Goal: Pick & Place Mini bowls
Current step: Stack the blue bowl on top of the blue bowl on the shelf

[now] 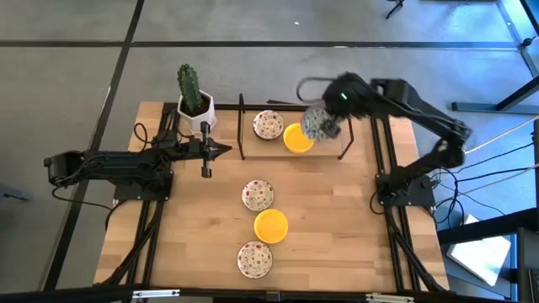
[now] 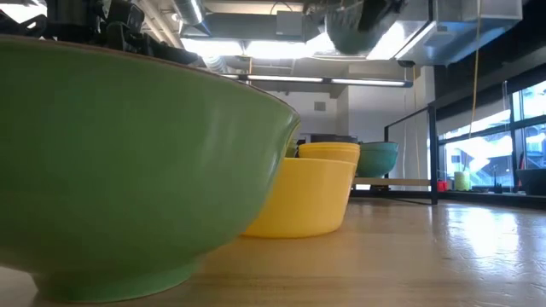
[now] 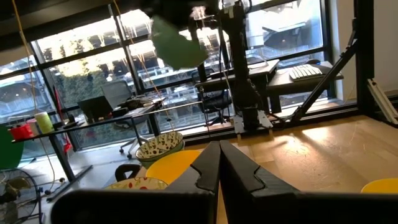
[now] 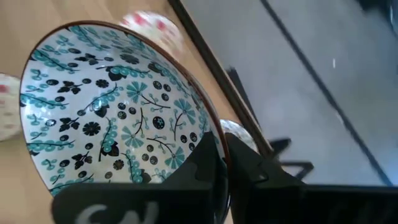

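My right gripper (image 4: 219, 152) is shut on a mini bowl (image 4: 112, 106), white inside with a teal and black leaf pattern, held high over the table's far middle (image 1: 317, 123). Below it a yellow mini bowl (image 1: 296, 138) and a red-speckled one (image 1: 268, 124) rest on a raised wooden shelf with a black frame. Three more stand in a row toward the near edge: red-speckled (image 1: 258, 194), yellow (image 1: 271, 225), red-speckled (image 1: 254, 259). My left gripper (image 1: 221, 151) waits shut at the table's left, touching nothing. My right gripper pinches the patterned bowl's rim (image 4: 208, 140), one finger inside the bowl and one outside. The fingers slant down from the table's right. The bowl is lifted clear of the table and tilted, its inside facing the wrist camera.
A white pot with a cactus (image 1: 195, 105) stands at the far left, beside a low black frame (image 1: 242, 126) along the far middle. Bare wood lies at the right (image 1: 345, 219) and the near left.
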`<state>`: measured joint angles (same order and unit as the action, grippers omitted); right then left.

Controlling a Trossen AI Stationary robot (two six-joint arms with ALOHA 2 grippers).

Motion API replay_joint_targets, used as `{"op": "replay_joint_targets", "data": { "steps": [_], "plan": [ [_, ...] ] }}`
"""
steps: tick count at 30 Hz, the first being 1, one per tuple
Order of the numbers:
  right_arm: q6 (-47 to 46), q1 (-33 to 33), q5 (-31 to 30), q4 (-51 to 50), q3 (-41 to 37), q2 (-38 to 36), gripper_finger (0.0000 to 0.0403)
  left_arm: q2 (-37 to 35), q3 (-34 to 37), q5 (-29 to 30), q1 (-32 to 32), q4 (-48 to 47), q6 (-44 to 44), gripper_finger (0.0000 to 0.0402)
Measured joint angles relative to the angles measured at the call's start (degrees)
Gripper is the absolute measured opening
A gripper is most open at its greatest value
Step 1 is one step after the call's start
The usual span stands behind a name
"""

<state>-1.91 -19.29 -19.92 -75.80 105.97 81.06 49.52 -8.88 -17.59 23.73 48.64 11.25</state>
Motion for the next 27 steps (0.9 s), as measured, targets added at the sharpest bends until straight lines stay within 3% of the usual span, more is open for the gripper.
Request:
{"op": "replay_joint_targets", "data": {
  "steps": [8, 15, 18, 27],
  "plan": [
    [6.5, -16.1, 10.1, -0.4, -0.2, 9.5, 0.0014, 0.0, 0.0, 0.0, 0.0, -0.2, 0.0, 0.0006],
    [12.9, -26.0, 19.8, -0.5, -1.2, 14.5, 0.0014, 0.0, 0.0, 0.0, 0.0, -0.8, 0.4, 0.0006],
    [14.7, -29.1, 24.6, -0.5, -1.2, 16.5, 0.0014, 0.0, 0.0, 0.0, 0.0, -0.8, 1.9, 0.0006],
    [17.4, -31.6, 25.6, -2.4, -1.2, 23.3, 0.0014, 0.0, 0.0, 0.0, 0.0, -0.9, 2.5, 0.0006]
  ]
}}
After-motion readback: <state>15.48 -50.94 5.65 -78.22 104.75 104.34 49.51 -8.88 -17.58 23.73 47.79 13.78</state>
